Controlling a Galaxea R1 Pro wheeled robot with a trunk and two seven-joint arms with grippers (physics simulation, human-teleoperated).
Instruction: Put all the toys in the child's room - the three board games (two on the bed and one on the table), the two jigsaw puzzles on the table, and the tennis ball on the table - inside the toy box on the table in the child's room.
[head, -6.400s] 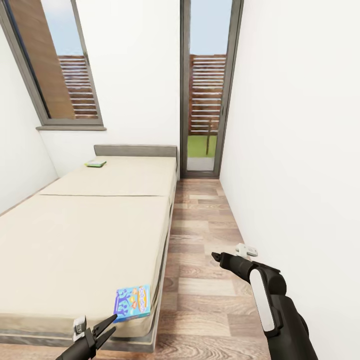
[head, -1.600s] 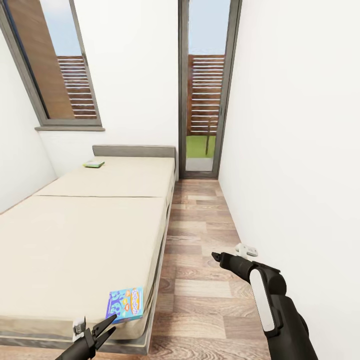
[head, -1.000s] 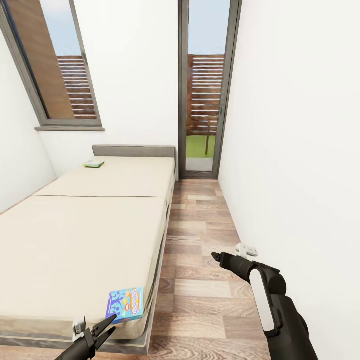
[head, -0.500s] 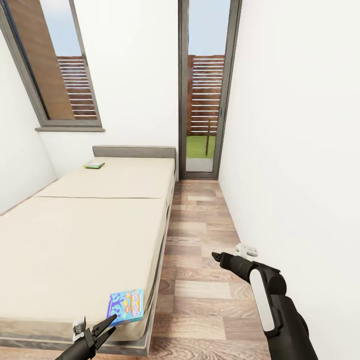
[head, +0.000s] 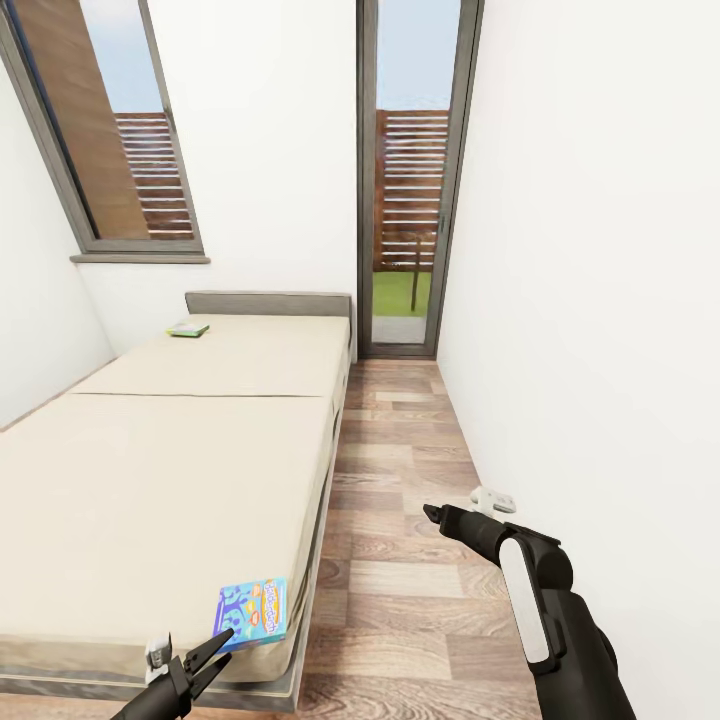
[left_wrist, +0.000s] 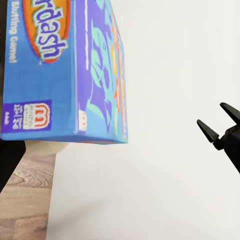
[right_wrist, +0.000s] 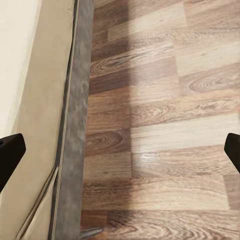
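Currently, the collection phase appears barely started: both flat printed game boxes visible are on the low beige-mattress bed (head: 170, 470), and no toy is held.

Nearest the robot, the left black two-finger gripper (head: 205, 655) hovers low at the bed's near corner, fingers spread apart and empty, its tips just short of the flat blue cartoon-printed board game box (head: 251, 612). That box lies at the mattress's near corner beside the floor-side edge. In the left wrist view the same box (left_wrist: 65, 70) looms close, with the finger tips (left_wrist: 212, 135) parted at the side, not around it.

The right black gripper (head: 432, 516) is extended forward over the wood-plank floor (head: 400, 440), arm bent at the elbow, near the white wall. The right wrist view shows its fingertips (right_wrist: 10, 150) wide apart with nothing between them.

Farther off, a flat green-and-white game box (head: 188, 327) lies near the grey headboard (head: 270, 301). Judged remaining: grasp both boxes, carry them to the bin, then the other toys.
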